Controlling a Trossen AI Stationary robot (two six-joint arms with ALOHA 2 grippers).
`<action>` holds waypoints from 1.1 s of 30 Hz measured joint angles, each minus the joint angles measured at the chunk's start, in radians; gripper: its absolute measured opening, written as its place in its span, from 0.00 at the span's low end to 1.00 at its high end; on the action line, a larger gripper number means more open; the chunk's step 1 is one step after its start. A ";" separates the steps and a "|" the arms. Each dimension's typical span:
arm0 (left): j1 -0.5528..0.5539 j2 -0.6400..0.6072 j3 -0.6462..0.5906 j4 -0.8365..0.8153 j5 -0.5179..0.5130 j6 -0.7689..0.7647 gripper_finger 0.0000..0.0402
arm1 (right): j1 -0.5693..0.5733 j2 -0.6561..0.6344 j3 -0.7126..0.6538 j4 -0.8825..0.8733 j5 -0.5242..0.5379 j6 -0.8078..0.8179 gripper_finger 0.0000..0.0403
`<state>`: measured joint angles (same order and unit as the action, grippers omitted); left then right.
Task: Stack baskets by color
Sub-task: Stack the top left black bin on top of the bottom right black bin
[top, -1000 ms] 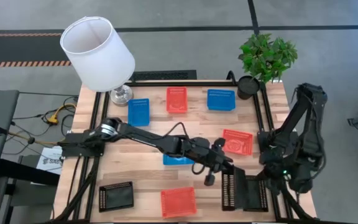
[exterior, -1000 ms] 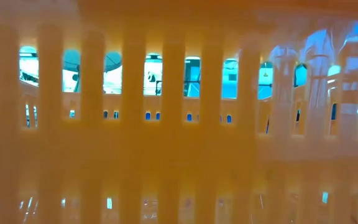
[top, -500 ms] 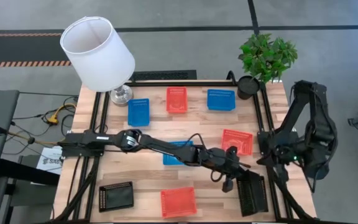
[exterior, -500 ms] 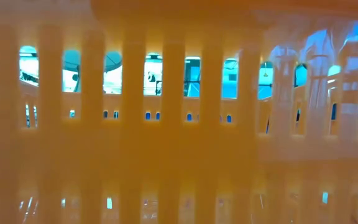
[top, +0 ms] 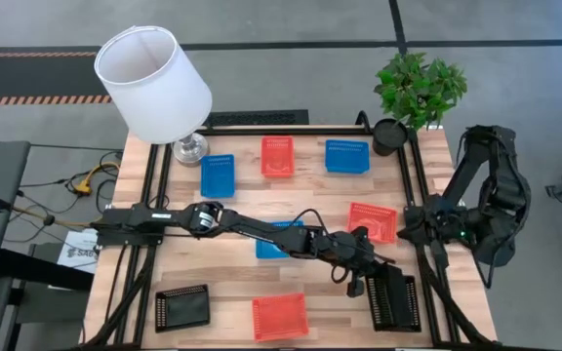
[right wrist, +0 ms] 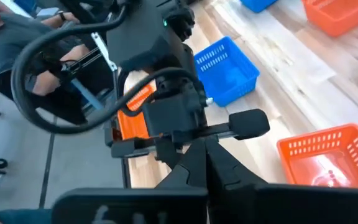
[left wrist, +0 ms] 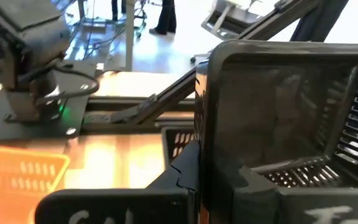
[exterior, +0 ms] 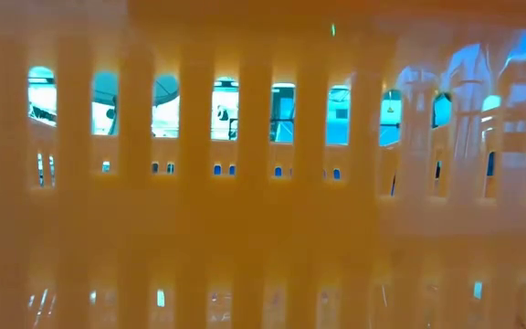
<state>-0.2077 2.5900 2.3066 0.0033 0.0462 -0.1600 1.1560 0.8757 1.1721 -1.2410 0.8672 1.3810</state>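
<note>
My left arm reaches across the table to its near right, and my left gripper [top: 357, 285] is shut on a black basket [top: 394, 300] that stands on edge there. Another black mesh wall [left wrist: 178, 142] shows just under it. My right gripper [right wrist: 207, 155] is shut on nothing and hangs above the table's right edge [top: 413, 229]. Other baskets rest flat on the table: blue [top: 218, 175], red-orange [top: 277, 156] and blue [top: 346, 156] in the far row, red-orange [top: 372, 221] at right, blue [top: 273, 250] under my left arm, black [top: 181, 308] and red-orange [top: 279, 317] in the near row. My left gripper pinches the black basket's side wall [left wrist: 201, 149], the one toward the table's far side, between its two fingers. The fingers come nearly level from the table's left. The basket stands on edge beyond the fingertips; whether it rests on what is beneath I cannot tell.
A white lampshade [top: 154, 70] on its stand rises at the far left corner, a plant in a black pot [top: 390, 135] at the far right. An orange mesh wall [exterior: 245, 183] fills the low view. People show beyond the table [right wrist: 17, 31].
My left gripper has gone toward the table's right edge and down with the black basket. The basket still stands on edge at the near right. My right arm has drawn back up and toward the far side, turning its wrist.
</note>
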 joint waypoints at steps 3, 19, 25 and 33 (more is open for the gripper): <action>0.006 0.001 0.000 -0.005 0.021 -0.001 0.00 | -0.025 0.000 0.000 0.001 0.000 -0.016 0.01; -0.006 0.089 0.034 0.043 0.053 -0.025 0.00 | -0.077 -0.007 0.000 0.023 -0.005 -0.063 0.01; -0.005 0.085 0.036 0.036 0.077 -0.036 0.00 | -0.077 -0.007 0.000 0.024 -0.005 -0.072 0.01; -0.006 0.085 0.036 0.044 0.077 -0.029 0.00 | -0.077 -0.007 0.000 0.024 -0.006 -0.073 0.02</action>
<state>-0.2134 2.6753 2.3425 0.0471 0.1228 -0.1891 1.0790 0.8688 1.1721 -1.2175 0.8616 1.3083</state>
